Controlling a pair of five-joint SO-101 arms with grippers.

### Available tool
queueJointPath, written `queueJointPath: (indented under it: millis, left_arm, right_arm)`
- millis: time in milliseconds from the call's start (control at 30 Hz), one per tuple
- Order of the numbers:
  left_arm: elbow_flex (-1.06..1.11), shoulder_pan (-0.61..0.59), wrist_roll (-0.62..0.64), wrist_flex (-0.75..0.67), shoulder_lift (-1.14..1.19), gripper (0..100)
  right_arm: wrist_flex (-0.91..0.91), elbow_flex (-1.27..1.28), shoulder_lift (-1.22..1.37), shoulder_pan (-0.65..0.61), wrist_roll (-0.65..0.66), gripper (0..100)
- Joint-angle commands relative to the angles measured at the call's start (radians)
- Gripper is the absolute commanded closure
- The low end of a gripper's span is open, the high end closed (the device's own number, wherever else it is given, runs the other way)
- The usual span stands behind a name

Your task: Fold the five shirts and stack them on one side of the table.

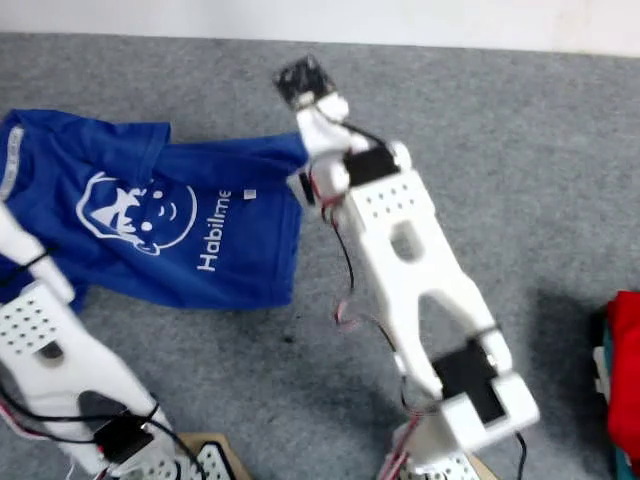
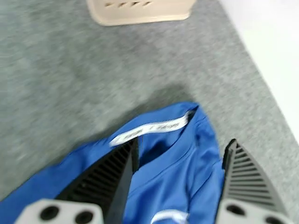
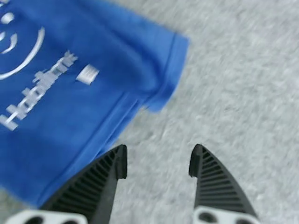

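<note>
A blue shirt (image 1: 170, 220) with a white print lies spread on the grey table (image 1: 500, 150), collar toward the left edge. My left gripper (image 2: 183, 144) hangs open over the collar (image 2: 154, 128) and its white label. That left arm (image 1: 40, 320) stands at the lower left of the high view. My right gripper (image 3: 159, 161) is open over bare table just beside the shirt's far corner (image 3: 173, 51). From above, this right gripper (image 1: 308, 188) sits against the shirt's right edge. A red shirt (image 1: 625, 370) lies at the right edge.
A beige perforated basket (image 2: 140, 11) stands on the table beyond the collar. A white surface (image 2: 275, 70) borders the table on that side. Open grey table stretches between the blue shirt and the red one.
</note>
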Motion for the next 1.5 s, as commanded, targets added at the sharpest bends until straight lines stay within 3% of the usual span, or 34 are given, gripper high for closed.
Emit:
queueJointPath:
  millis: [0,67,233,400,733,867,1033,1267,1467]
  left_arm:
    - [-0.11,-0.045,-0.038,0.216,-0.068,70]
    - [-0.116,-0.082,-0.043,0.302,-0.067,70]
    - [0.07,-0.176,-0.057,0.316,-0.068,70]
    - [0.254,-0.176,-0.135,0.316,-0.077,70]
    - [0.352,-0.176,-0.203,0.318,-0.096,70]
    - [0.458,-0.171,-0.212,0.319,-0.269,71]
    - [0.791,-0.147,-0.216,0.316,-0.587,71]
    - [1.285,-0.205,-0.216,0.071,-0.799,71]
    - [1.514,-0.32,-0.216,-0.084,-0.839,71]
  right_arm:
    - [-0.122,0.292,-0.277,-0.058,0.011,77.5]
    - [-0.202,0.464,-0.395,-0.09,0.011,77.5]
    - [-0.321,0.753,-0.549,-0.14,0.005,77.5]
    - [-0.332,0.789,-0.55,-0.177,-0.046,77.5]
    - [-0.334,0.834,-0.55,-0.252,-0.046,77.5]
    - [-0.334,0.835,-0.55,-0.252,-0.046,77.5]
    - [-0.335,0.837,-0.55,-0.252,-0.046,77.5]
    - [-0.332,0.839,-0.55,-0.251,-0.052,77.5]
    - [-0.332,0.839,-0.55,-0.249,-0.052,77.5]
